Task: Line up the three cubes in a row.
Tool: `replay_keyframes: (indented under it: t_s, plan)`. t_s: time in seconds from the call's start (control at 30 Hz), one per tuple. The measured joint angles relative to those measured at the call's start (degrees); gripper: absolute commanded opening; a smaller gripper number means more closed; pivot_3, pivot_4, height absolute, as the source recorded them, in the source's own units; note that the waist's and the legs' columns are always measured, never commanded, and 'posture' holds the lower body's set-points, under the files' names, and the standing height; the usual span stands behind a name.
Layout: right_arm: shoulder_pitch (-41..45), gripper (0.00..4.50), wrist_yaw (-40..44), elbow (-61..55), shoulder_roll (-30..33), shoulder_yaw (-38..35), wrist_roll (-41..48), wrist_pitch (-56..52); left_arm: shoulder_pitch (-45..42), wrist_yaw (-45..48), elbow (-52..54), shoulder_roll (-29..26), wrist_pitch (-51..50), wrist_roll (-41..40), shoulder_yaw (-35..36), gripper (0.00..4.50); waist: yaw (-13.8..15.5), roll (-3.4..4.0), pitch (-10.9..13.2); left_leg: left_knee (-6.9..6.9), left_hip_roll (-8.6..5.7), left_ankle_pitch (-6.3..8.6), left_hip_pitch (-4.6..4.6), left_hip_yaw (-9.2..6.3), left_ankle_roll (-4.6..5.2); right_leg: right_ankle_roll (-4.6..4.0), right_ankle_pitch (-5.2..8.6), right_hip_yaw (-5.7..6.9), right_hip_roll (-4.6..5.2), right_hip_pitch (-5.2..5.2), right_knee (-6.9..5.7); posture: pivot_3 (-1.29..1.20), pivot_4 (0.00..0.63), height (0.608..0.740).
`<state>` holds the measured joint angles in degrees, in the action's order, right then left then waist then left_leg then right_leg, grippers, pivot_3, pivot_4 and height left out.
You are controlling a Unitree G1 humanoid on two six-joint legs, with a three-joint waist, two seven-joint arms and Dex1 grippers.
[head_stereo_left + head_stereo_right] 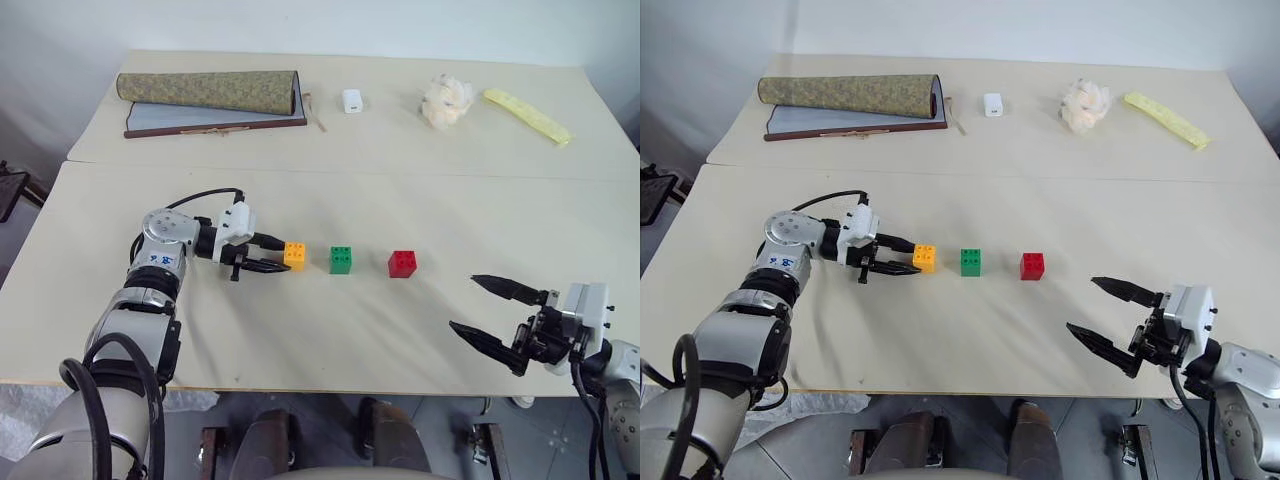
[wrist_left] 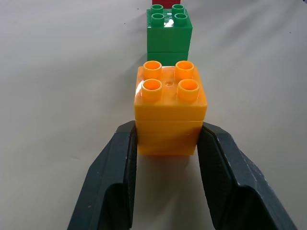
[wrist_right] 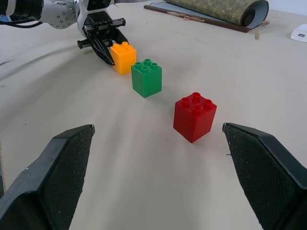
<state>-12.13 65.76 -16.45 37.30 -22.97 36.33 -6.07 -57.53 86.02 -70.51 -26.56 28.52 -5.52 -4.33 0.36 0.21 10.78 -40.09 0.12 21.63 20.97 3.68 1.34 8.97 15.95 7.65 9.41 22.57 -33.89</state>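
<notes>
With our left gripper point(image 1: 275, 262) clamped on the orange-yellow cube point(image 1: 295, 255) at the left end of the row on the table point(image 1: 400, 150), beside green point(image 1: 341, 259) and red point(image 1: 403, 263), a crooked release could drag it out of line (our right gripper point(image 1: 490, 315) gapes wide, holding nothing, near right).

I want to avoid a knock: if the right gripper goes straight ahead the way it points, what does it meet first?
Probably the red cube: it sits ahead between the open fingers of the right gripper, though slightly off-centre, so it might slip past.
</notes>
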Motion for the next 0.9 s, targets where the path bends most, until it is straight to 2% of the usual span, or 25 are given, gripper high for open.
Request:
replay_keyframes:
  t_s: [0.07, 0.23, 0.33, 0.5, 0.57, 0.63, 0.77, 0.9]
  plan:
    - [0.1, 4.5, 0.4, 0.4, 0.0, 0.0, 0.2, 0.4, 0.0, 0.0, 0.0, 0.0, -0.3, 0.1, 0.0, 2.18, 0.0, 0.0, 0.0, 0.0, 0.0, 0.0, 0.0, -0.01, 0.0, 0.0, 0.0, 0.0, 0.0, 0.0, 0.0, 0.0, 0.15, 0.74]
    - [2.1, 4.5, 2.3, 3.8, 0.2, 0.4, 0.1, 1.2, 0.5, 0.0, 0.3, -1.7, -1.6, 0.2, 0.0, 3.69, -0.2, 0.0, 0.0, -0.01, 0.0, 0.0, 0.0, -0.01, 0.0, 0.0, 0.0, 0.0, 0.0, 0.0, -0.01, 0.0, 0.15, 0.74]
    - [6.5, 4.5, 5.5, 9.0, 1.5, 2.2, -0.5, 1.9, 4.4, 0.0, 5.2, -4.2, -4.4, -4.1, 1.3, 4.46, -0.7, 0.0, 0.0, -0.02, 0.05, 0.0, -0.02, -0.01, 0.0, 0.0, 0.0, -0.02, -0.01, 0.01, -0.05, 0.0, 0.15, 0.74]
    - [15.3, 4.5, 10.8, 17.3, 3.6, 3.3, 0.6, 0.7, 13.5, 0.0, 20.9, -9.3, -15.3, -13.8, 6.5, 4.46, -0.8, 0.02, 0.0, -0.1, 0.08, 0.0, -0.01, -0.09, 0.0, -0.01, 0.0, -0.01, 0.0, 0.01, -0.1, 0.0, 0.15, 0.74]
    - [19.6, 4.5, 14.5, 20.4, 4.4, 4.3, 1.6, -0.5, 19.3, -0.1, 29.6, -12.0, -23.0, -17.8, 9.3, 4.46, -0.8, 0.02, 0.0, -0.14, 0.07, 0.0, -0.01, -0.09, 0.0, -0.01, 0.0, -0.02, 0.02, 0.01, -0.1, 0.0, 0.15, 0.74]
    - [22.5, 4.5, 17.7, 22.5, 5.1, 5.3, 1.8, -0.3, 23.9, -0.3, 35.2, -13.8, -27.3, -19.3, 11.0, 4.46, -0.6, 0.02, 0.0, -0.15, 0.09, 0.0, 0.0, -0.12, 0.0, -0.01, 0.0, 0.01, 0.01, 0.01, -0.12, 0.0, 0.15, 0.74]
    - [26.4, 4.5, 21.5, 26.7, 6.2, 8.2, 0.6, 0.1, 28.3, -0.2, 39.4, -15.0, -27.8, -19.7, 12.7, 4.46, 0.3, 0.02, 0.0, -0.35, 0.06, 0.0, 0.1, -0.19, 0.0, -0.01, 0.0, 0.06, 0.03, -0.04, -0.13, 0.0, 0.15, 0.74]
    - [32.2, 4.5, 22.4, 33.8, 6.5, 12.6, -0.6, 3.5, 31.6, -2.9, 41.1, -15.3, -25.0, -19.1, 14.2, 4.46, -0.4, 0.03, 0.0, -0.38, 0.08, 0.0, 0.09, -0.2, -0.01, -0.01, 0.0, 0.06, 0.03, -0.04, -0.2, 0.0, 0.15, 0.74]
